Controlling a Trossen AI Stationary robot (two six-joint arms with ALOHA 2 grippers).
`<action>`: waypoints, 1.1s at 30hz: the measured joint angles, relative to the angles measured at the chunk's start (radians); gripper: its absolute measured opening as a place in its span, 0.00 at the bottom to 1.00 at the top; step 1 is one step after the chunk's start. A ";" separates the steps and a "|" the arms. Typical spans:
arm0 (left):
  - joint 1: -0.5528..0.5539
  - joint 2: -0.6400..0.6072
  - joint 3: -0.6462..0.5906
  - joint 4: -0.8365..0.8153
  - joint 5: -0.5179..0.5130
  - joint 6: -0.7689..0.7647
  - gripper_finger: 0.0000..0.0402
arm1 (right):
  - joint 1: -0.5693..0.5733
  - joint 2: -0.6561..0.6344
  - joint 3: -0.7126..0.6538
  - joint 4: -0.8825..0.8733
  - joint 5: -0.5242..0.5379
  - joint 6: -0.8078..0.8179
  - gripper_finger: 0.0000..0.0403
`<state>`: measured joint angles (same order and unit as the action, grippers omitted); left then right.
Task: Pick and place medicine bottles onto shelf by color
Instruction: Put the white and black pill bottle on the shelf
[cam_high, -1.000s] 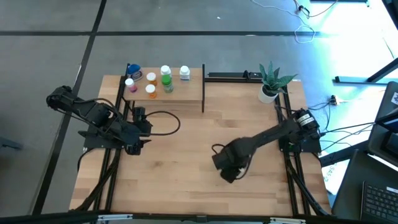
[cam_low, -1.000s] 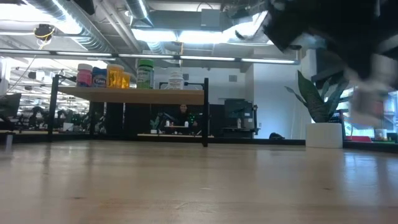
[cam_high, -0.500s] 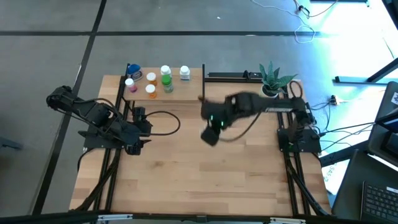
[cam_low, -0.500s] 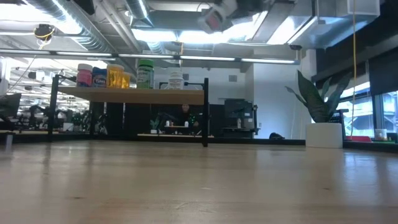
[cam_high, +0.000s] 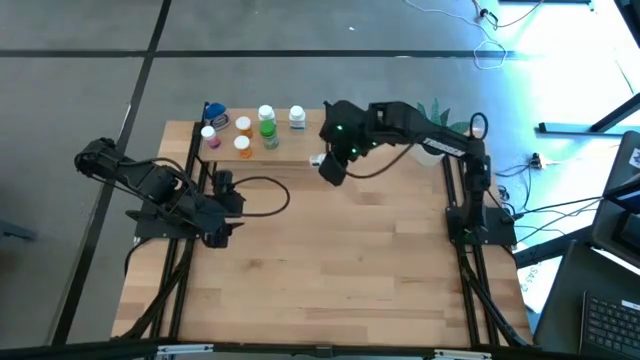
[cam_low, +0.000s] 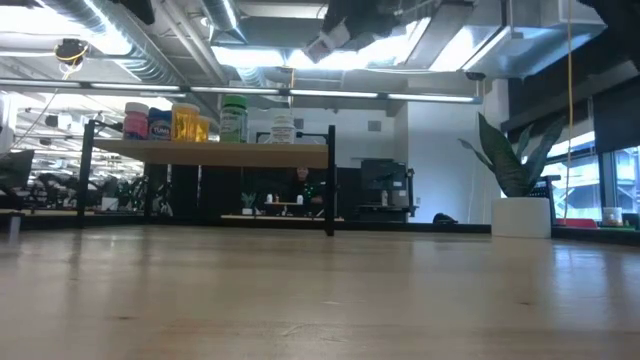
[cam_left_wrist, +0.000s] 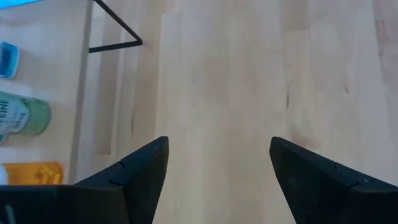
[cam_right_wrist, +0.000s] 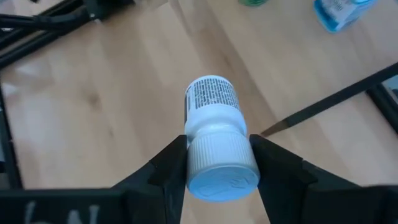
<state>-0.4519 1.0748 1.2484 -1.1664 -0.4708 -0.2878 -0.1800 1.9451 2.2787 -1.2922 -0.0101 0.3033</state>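
One small white bottle (cam_right_wrist: 214, 134) with a white cap and tiny black print sits pinched in your right gripper (cam_right_wrist: 214, 163), up in the air by the right end of the shelf (cam_high: 300, 150). Seven more bottles (cam_high: 267, 126) stand there. Your left gripper (cam_left_wrist: 217, 168) waits open, high at the left.

A white medicine bottle (cam_right_wrist: 214, 137) with a white cap and a printed label is held off the bench by its cap, just beside the shelf (cam_high: 300, 150) (light wood, thin black posts). 7 bottles are stood upright on the shelf: pink (cam_high: 209, 135), blue (cam_high: 216, 115), 2 orange (cam_high: 243, 146), 2 green (cam_high: 267, 122), 1 white (cam_high: 297, 117).
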 joint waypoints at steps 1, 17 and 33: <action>0.000 0.000 0.000 0.000 -0.010 0.000 0.68 | -0.010 0.010 0.000 0.007 0.000 -0.012 0.40; 0.028 0.000 0.000 0.041 -0.304 -0.019 0.68 | -0.014 0.058 0.000 0.179 0.045 -0.154 0.40; 0.135 0.008 0.000 0.071 -0.294 -0.017 0.68 | -0.050 0.087 -0.001 0.169 0.078 0.010 0.40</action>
<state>-0.3167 1.0830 1.2484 -1.0952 -0.7649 -0.3046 -0.2302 2.0322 2.2774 -1.1234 0.0680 0.3132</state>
